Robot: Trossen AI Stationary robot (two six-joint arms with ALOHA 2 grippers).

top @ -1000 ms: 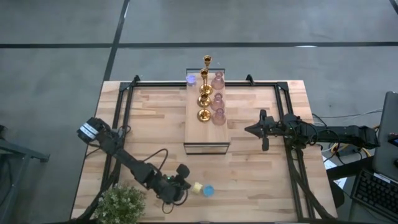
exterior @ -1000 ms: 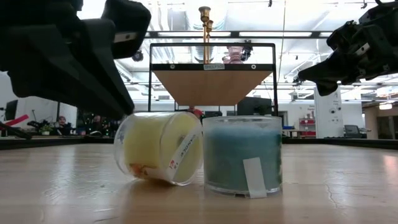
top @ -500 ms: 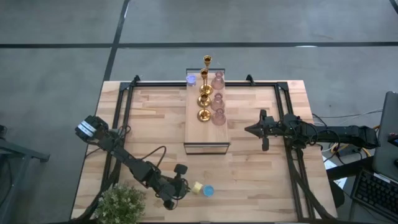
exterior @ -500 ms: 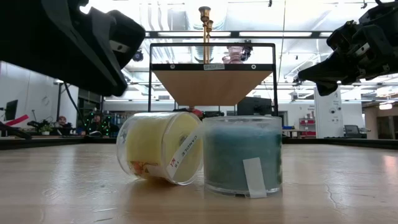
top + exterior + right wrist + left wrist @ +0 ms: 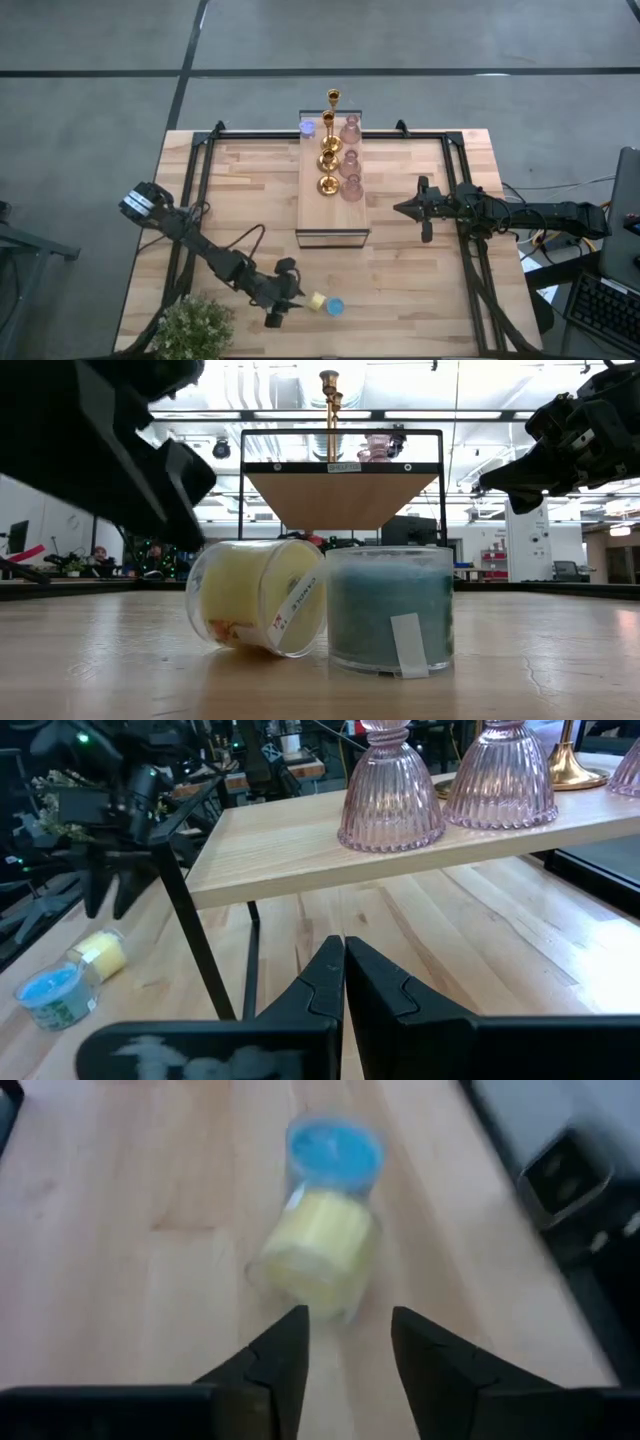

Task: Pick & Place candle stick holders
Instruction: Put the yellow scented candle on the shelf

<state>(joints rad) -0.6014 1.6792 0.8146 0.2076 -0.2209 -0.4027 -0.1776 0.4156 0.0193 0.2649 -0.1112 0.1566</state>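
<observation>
A: Layout, big to small?

B: Table (image 5: 420, 250) first. At its 12 o'clock sits the long wood block (image 5: 333, 215) on a stand, carrying three gold holders (image 5: 328, 160), three pink vases (image 5: 351, 160) and a purple cup (image 5: 307, 128). Plant (image 5: 195, 328) at 7.

A: Loose pieces?

B: Two, at 6 o'clock: yellow cup (image 5: 317, 301) and blue cup (image 5: 336, 307), touching. Yellow one is tipped on its side, leaning against the upright blue one.

A: Your left gripper?

B: My left gripper (image 5: 345, 1342) is low, just at 9 o'clock of the yellow cup, fingers apart, nothing between them. They're lined up on the cup, so I judge it's the next pick. Tipped glass may roll.

A: Right?

B: My right gripper (image 5: 344, 963) waits at 3 o'clock of the block, fingers pressed together, empty. Parked clear so the left has room, I'd say.
</observation>
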